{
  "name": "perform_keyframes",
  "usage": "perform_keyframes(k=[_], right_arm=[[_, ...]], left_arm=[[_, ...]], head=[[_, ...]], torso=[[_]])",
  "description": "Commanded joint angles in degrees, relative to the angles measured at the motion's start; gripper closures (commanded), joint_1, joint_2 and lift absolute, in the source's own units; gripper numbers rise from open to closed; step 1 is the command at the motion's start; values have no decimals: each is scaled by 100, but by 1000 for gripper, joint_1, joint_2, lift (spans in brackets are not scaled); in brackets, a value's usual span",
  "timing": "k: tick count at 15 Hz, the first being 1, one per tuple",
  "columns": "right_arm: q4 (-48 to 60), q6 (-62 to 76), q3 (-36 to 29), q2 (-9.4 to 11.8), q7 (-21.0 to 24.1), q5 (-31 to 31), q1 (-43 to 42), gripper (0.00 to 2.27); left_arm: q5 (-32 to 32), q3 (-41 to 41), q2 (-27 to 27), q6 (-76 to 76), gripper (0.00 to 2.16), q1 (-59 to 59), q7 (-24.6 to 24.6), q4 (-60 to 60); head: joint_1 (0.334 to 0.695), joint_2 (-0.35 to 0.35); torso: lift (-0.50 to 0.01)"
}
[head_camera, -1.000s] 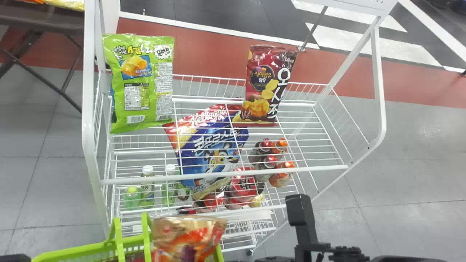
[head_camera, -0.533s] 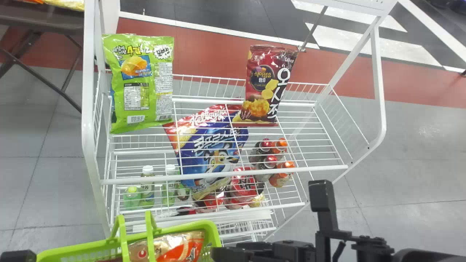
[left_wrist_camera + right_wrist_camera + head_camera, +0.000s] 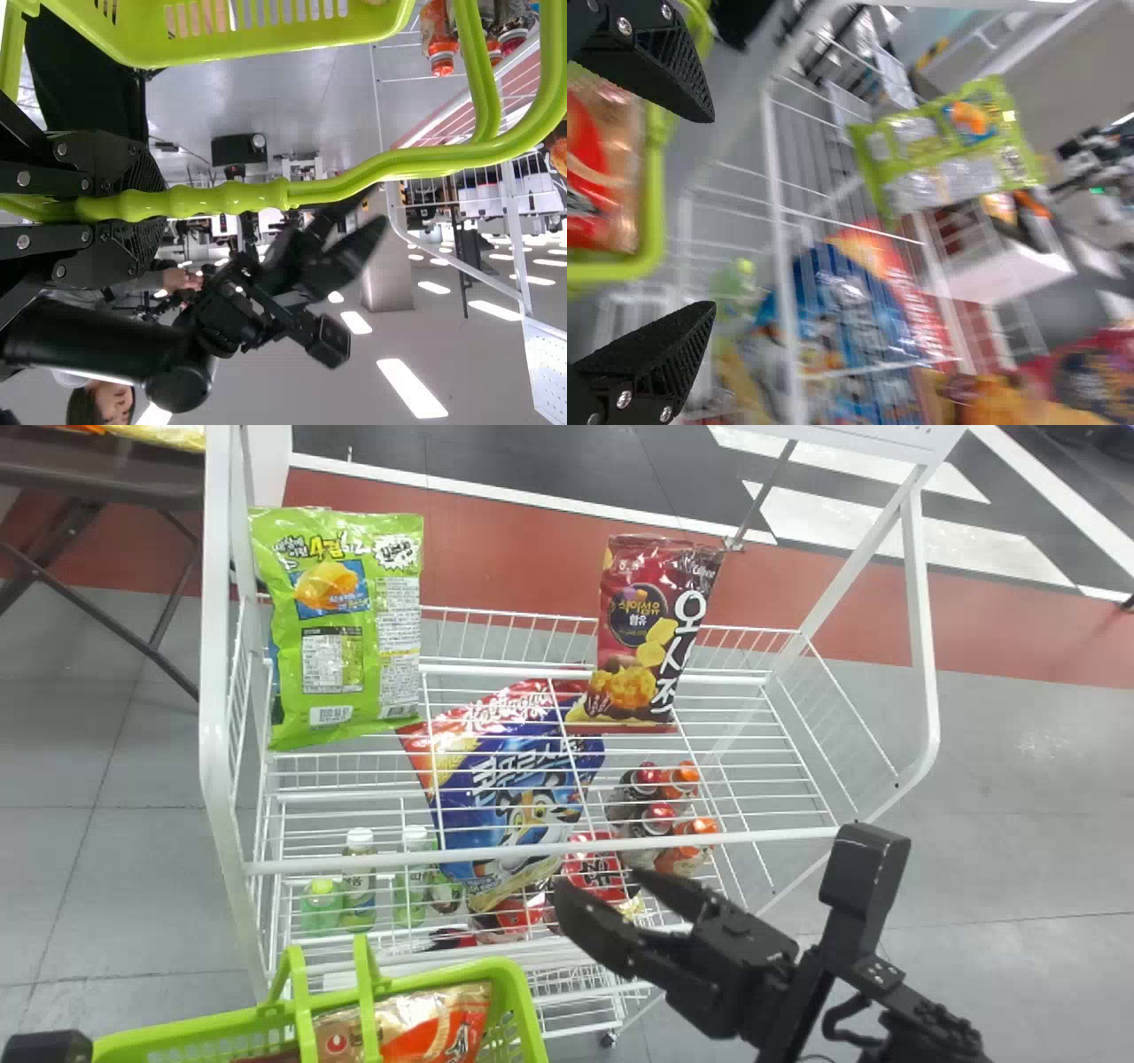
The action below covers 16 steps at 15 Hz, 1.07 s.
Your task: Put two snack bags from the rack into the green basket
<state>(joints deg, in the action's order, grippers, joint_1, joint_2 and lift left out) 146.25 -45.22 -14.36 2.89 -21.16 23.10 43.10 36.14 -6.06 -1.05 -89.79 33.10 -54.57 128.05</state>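
Note:
My right gripper is open in front of the rack's lower right, right of the green basket. In the right wrist view, my right gripper has nothing between its fingers. An orange and gold snack bag lies in the basket. On the rack's top shelf are a green bag at the left and a dark red bag at the back right; a blue bag is in the middle of the shelf below. My left gripper is shut on the basket's handle in the left wrist view.
White wire rack bars and side posts frame the shelves. Lower down stand green-tinted bottles at the left and small drinks with red and orange caps at the right. A dark table is at the far left.
The orange and gold bag has dropped into the basket. My right gripper has moved away from it, to the right and up. The basket shows little movement; the bags on the rack have stayed put.

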Motion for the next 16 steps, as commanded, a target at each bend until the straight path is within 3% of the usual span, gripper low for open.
perform_keyframes(k=[1, 2, 4, 16], right_arm=[[-272, 1449, 487, -42, 94, -799, 155, 60], [-518, 2398, 645, -34, 165, -1177, 208, 60], [-1001, 3664, 716, -42, 217, -1344, 234, 60], [-1195, 4068, 865, -130, 463, -1414, 216, 60]], left_arm=[[-2, 35, 0, -24, 1470, -40, 7, -43], [-2, 35, -9, -24, 1470, -40, 7, -61], [-2, 35, -9, -24, 1470, -23, -19, -70], [-2, -1, -9, -24, 1470, 109, -98, -52]], head=[[695, -350], [695, -350], [695, -350], [695, -350]], torso=[[-6], [-6], [-6], [-6]])
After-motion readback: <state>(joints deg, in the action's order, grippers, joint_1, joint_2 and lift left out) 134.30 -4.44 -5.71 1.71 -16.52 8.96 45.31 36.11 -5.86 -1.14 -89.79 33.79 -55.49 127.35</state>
